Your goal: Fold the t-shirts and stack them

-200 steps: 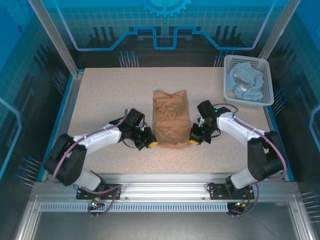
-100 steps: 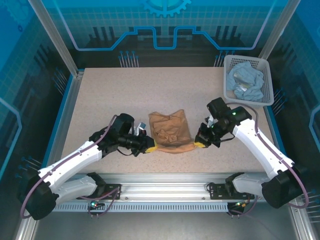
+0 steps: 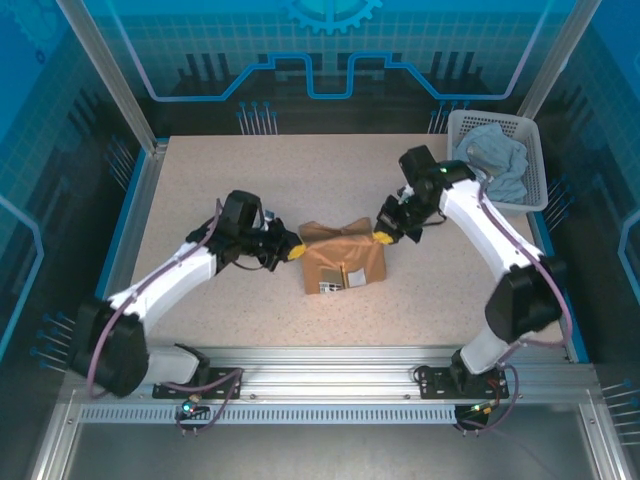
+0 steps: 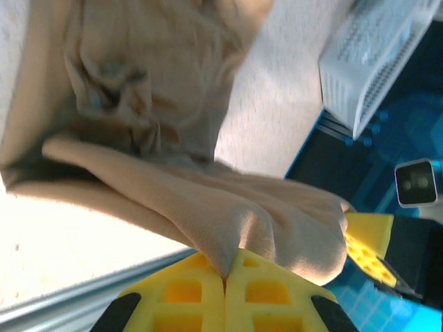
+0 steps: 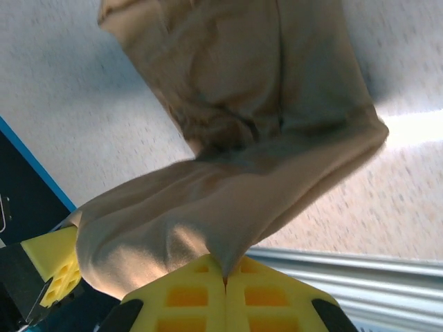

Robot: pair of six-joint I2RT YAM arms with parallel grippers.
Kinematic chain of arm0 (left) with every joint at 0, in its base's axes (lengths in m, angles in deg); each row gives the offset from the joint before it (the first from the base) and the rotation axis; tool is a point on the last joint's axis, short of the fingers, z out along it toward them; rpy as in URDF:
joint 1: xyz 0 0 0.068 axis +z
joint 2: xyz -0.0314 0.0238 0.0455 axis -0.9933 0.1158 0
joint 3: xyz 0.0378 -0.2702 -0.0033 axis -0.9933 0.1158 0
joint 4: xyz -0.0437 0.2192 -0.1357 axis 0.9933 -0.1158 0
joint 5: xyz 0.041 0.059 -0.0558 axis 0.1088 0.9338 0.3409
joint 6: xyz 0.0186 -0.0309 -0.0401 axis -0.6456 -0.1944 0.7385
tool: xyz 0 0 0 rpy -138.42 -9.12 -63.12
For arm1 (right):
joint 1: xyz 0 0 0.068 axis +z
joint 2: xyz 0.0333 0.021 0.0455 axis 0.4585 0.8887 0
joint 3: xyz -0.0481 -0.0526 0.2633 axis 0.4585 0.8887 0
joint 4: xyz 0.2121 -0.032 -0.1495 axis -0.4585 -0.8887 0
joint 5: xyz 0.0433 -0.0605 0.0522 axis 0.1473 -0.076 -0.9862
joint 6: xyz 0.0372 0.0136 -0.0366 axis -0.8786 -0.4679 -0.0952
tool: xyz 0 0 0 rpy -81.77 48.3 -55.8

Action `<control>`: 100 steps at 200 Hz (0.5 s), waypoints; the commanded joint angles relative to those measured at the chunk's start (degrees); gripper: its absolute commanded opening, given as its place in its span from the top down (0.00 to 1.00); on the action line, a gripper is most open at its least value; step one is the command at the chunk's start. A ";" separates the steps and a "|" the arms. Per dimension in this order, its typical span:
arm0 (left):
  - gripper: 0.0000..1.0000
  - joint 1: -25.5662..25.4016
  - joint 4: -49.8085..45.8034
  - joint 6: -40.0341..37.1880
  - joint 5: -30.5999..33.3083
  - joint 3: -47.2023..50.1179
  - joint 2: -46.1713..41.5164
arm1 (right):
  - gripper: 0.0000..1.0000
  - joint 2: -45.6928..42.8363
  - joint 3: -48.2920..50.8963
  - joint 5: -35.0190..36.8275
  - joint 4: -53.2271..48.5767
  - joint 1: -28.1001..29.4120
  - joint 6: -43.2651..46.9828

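The tan t-shirt [image 3: 342, 258] lies partly folded at the table's middle, a white label showing on its near part. Its lifted edge is held at both ends. My left gripper [image 3: 295, 251] is shut on the left corner, and in the left wrist view the tan cloth [image 4: 228, 207] runs pinched into my yellow fingertips [image 4: 187, 294]. My right gripper [image 3: 382, 236] is shut on the right corner; the tan cloth [image 5: 228, 207] in the right wrist view hangs from its yellow fingertips [image 5: 266, 297]. The pale blue t-shirt [image 3: 492, 160] lies crumpled in the basket.
The white lattice basket [image 3: 455, 150] stands at the back right corner of the speckled table [image 3: 220, 180]. It also appears as the white basket [image 4: 374, 62] in the left wrist view. A metal rail [image 3: 330, 355] runs along the near edge.
Both grippers carried the near edge of the tan t-shirt up and away from the bases, over the rest of it. The shirt went from long and flat to a shorter fold.
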 commanded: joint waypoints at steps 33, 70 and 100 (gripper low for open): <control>0.79 7.05 3.54 -4.53 -0.79 -17.54 25.99 | 0.86 27.53 -22.04 3.60 3.25 -3.46 1.90; 0.55 8.85 5.44 -7.34 0.88 -25.47 31.65 | 0.43 32.16 -29.00 7.96 5.16 -5.02 6.44; 0.53 7.31 0.95 -11.12 4.11 -18.18 21.54 | 0.42 22.56 -16.73 10.07 8.09 -4.94 8.65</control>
